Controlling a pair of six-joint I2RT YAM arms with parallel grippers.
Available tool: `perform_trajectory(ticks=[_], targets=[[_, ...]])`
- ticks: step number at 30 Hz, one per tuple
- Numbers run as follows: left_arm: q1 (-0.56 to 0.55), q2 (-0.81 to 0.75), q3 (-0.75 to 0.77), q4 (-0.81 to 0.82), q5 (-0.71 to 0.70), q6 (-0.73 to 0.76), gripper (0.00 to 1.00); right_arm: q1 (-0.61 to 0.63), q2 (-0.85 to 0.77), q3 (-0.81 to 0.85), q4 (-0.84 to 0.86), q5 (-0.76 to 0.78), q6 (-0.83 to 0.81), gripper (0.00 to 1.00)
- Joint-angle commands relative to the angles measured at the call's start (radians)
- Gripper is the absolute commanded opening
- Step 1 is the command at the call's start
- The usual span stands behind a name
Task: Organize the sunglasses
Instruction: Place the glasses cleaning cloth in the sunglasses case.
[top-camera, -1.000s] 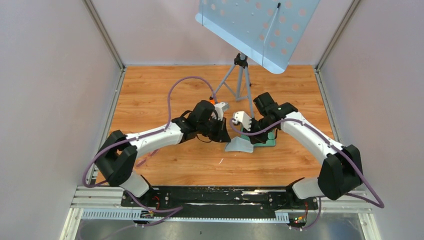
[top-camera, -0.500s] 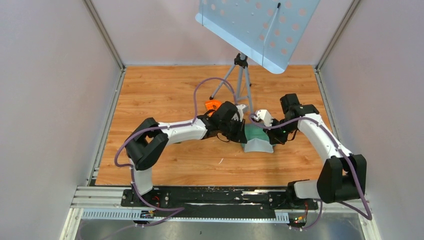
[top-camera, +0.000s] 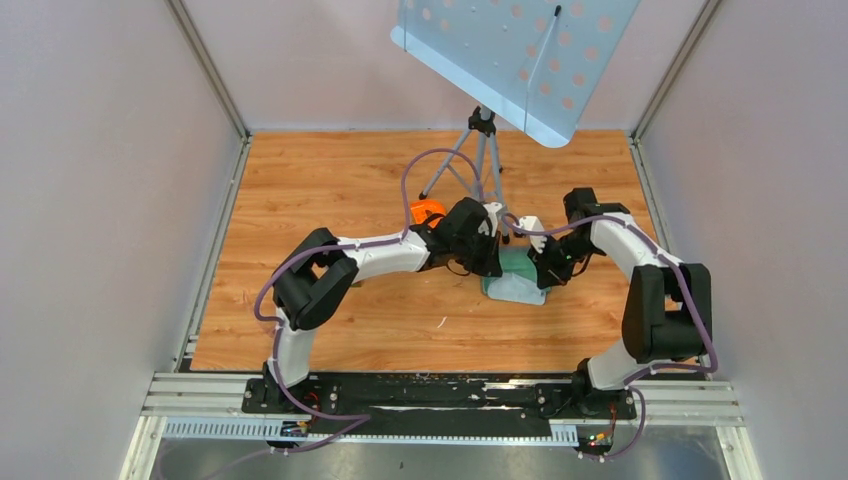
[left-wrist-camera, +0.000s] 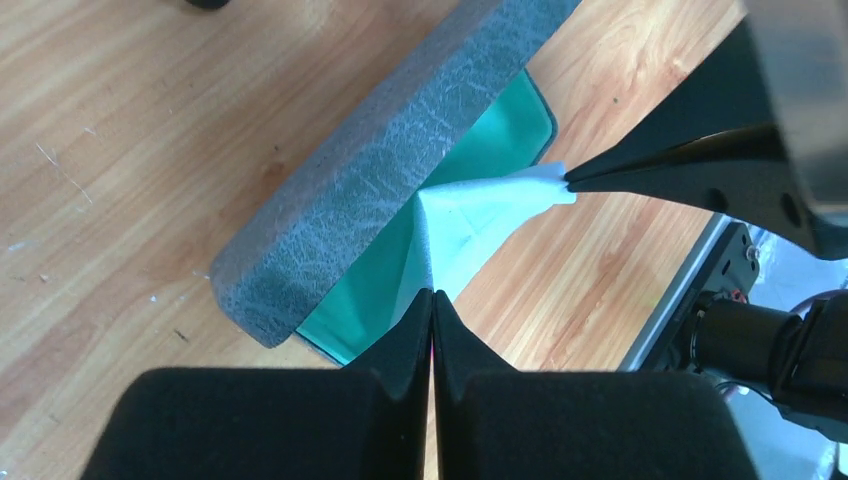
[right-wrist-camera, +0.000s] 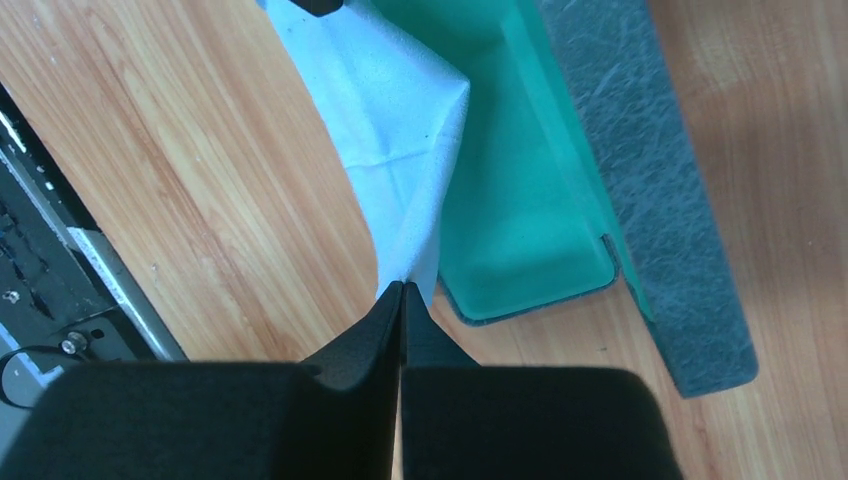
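Observation:
The oblong grey case lies open on the wood, its green inside showing and its grey lid beside it. My left gripper is shut on one corner of a pale blue-white cloth. My right gripper is shut on another corner of the cloth. Together they hold the cloth over the case's green tray. In the top view the left gripper and the right gripper are apart, at opposite ends of the case. The sunglasses are hidden.
A tripod with a tilted perforated pale blue panel stands at the back centre. A small orange object sits by the left wrist. Pale walls close three sides. A black rail runs along the near edge.
Both grippers have carried the cloth right and lowered it. The right arm has folded in closer to the case.

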Motion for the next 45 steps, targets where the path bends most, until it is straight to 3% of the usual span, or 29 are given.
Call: perform_trajectory(ticks=[1,18,45], targets=[[-0.002,0.016,0.042,-0.006,-0.041,0.045,0.00,-0.015,0.023,0.030,0.032,-0.039,0.002,0.00],[-0.002,0.053,0.097,-0.084,-0.097,0.099,0.00,-0.024,0.022,0.020,0.147,0.062,0.033,0.00],[-0.001,0.091,0.140,-0.122,-0.120,0.108,0.00,-0.026,0.081,-0.002,0.256,0.098,0.053,0.00]])
